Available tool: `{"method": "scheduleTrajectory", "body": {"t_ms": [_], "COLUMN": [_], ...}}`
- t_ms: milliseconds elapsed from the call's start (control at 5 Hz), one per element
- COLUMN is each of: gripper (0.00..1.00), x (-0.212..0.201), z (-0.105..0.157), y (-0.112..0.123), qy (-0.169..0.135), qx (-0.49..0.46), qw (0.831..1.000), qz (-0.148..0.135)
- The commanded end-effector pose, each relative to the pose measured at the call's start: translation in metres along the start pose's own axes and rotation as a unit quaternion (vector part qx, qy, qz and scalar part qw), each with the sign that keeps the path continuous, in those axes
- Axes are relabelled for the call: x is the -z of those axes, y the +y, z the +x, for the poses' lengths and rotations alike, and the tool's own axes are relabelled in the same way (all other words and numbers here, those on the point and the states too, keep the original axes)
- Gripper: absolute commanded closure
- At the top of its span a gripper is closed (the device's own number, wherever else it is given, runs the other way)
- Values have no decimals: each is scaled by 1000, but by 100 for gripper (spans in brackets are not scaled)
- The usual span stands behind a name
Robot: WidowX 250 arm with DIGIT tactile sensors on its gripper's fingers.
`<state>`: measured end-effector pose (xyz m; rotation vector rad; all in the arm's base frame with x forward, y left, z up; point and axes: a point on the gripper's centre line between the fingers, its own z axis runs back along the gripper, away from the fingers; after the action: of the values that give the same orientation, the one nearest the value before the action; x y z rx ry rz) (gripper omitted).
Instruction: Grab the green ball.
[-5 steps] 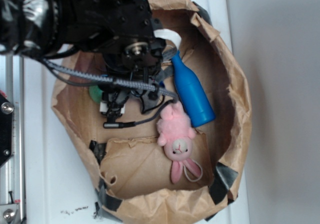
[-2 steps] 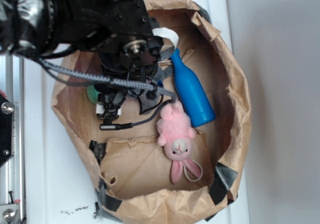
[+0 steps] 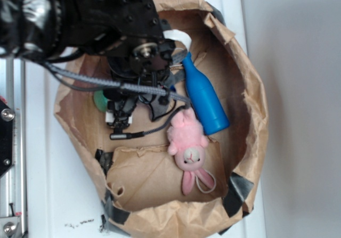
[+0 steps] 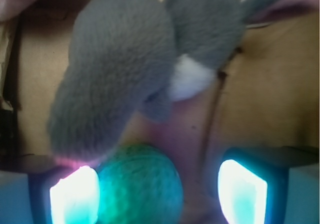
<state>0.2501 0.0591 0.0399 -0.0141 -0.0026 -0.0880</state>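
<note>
Green ball [image 4: 137, 186] between spread fingers [image 4: 75, 196] of open hand [image 4: 157, 196], touching one finger; grey plush toy [image 4: 117, 68] just beyond, inside brown paper bag [image 3: 250, 115].

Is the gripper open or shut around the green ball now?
Open. In the wrist view the green ball sits between the gripper fingers, against one lit pad, with a clear gap to the other.

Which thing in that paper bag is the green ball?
Look inside the crumpled brown paper bag, under the black robot arm. The green ball sits between the gripper fingers, beside a grey plush toy. Unlike its furry neighbour, it is small, round and mint-green.
</note>
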Motion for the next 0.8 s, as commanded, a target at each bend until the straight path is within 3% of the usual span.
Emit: {"method": "scheduleTrajectory", "body": {"t_ms": [0,600], "gripper": [100,100], "x": [8,-48], "z": [12,18], "y": [-2,28], "qy": [-12,-58], "qx": [-5,-37], "qw": [1000,997], "qz": [23,45]}}
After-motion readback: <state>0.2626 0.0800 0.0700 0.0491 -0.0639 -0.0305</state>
